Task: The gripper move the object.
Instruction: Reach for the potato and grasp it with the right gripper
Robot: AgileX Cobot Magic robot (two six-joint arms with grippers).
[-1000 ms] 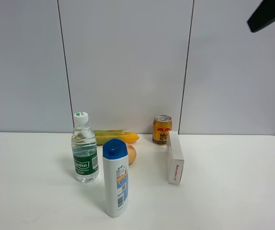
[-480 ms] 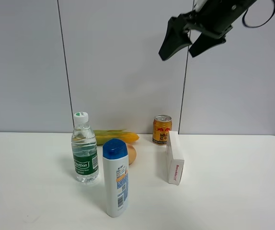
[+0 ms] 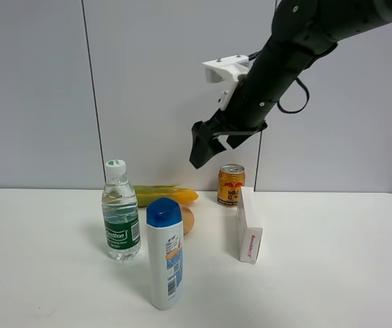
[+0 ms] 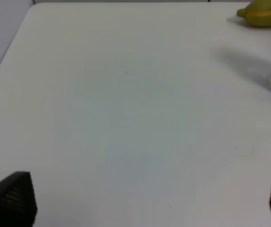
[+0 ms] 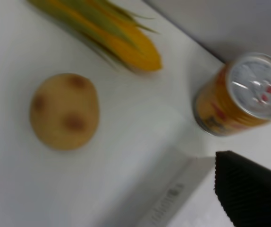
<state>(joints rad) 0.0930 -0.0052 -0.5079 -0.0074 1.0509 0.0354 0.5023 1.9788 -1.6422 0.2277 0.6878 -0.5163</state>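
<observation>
One tan egg-shaped object (image 3: 188, 220) lies on the worktop (image 3: 319, 287) behind the shampoo bottle (image 3: 164, 256), below the spread-open right end effector (image 3: 208, 149). Probably light, smooth and slippery; grip across its widest middle.

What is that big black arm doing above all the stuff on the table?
The right gripper hovers in the air near the drink can, fingers apart and holding nothing. Its camera looks down on the tan egg-shaped object it is meant to move, which lies untouched on the table between the corn cob and the shampoo bottle. The left gripper is open too, away from the items.
</observation>
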